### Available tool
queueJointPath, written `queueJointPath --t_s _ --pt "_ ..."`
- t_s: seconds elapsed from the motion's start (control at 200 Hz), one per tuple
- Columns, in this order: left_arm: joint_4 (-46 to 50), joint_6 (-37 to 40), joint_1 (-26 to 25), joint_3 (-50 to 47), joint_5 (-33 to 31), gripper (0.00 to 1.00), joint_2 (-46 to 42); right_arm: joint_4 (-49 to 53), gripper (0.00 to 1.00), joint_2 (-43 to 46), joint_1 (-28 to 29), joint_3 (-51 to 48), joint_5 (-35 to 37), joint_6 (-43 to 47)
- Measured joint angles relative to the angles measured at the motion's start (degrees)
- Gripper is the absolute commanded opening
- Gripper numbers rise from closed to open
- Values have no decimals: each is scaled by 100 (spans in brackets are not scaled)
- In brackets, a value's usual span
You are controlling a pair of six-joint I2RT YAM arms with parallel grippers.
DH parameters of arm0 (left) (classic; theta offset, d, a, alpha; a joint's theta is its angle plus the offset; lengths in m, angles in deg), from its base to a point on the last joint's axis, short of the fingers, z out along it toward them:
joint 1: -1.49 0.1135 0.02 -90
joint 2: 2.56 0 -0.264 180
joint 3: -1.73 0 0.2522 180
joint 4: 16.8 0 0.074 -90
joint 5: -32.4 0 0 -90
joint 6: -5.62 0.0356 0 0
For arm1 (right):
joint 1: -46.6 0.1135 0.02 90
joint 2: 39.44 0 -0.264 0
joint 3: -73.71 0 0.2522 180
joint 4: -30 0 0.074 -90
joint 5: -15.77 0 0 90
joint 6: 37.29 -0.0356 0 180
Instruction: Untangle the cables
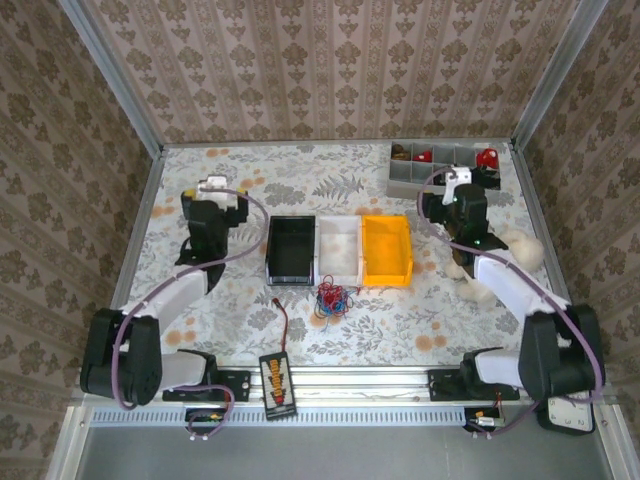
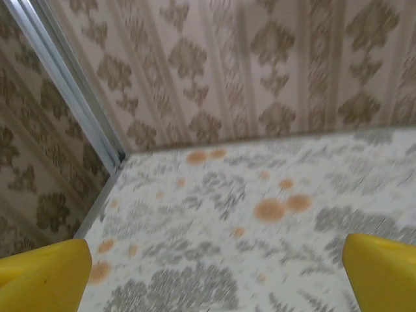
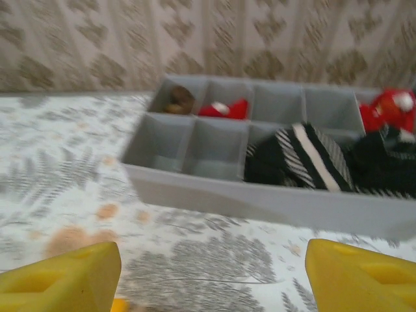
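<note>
The cables [image 1: 331, 299], a small tangle of red and dark thin wires, lie on the floral table just in front of the white bin [image 1: 338, 248]. My left gripper [image 1: 215, 190] hovers far off at the back left, open, its yellow fingertips [image 2: 45, 276] spread wide over bare tablecloth. My right gripper [image 1: 458, 181] is at the back right, open too, its yellow fingertips [image 3: 65, 279] apart and facing the grey divided tray [image 3: 214, 192]. Nothing is between either pair of fingers.
A black bin [image 1: 291, 250], the white bin and an orange bin [image 1: 386, 250] stand in a row mid-table. The grey tray [image 1: 400, 186] holds red and striped black items. An orange-black device [image 1: 276, 381] with its lead lies at the front edge. A beige plush [image 1: 520, 250] sits right.
</note>
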Motion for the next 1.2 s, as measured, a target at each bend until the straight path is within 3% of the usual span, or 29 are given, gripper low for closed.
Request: queueJointPath --t_s 0.22,0.35,0.535,0.92,1.07,1.2 --pt "1038 -807 -1373 966 -846 100 669 975 78 564 1655 39 780 -221" --pt "1685 -1335 -1727 1438 -975 100 1128 1419 78 424 2006 116 918 -496" --pt "2568 -1827 -1593 1923 -831 100 1322 1495 78 227 2006 125 938 -1110" --pt "4280 -2396 -605 2494 898 99 1488 1547 78 -72 2155 140 946 -1663" --pt "4848 -2345 -575 2616 1587 97 1668 1587 77 -114 2317 234 968 -1554" --pt "5086 -2326 -717 2625 1810 96 1731 1587 77 -251 2754 310 997 -1200"
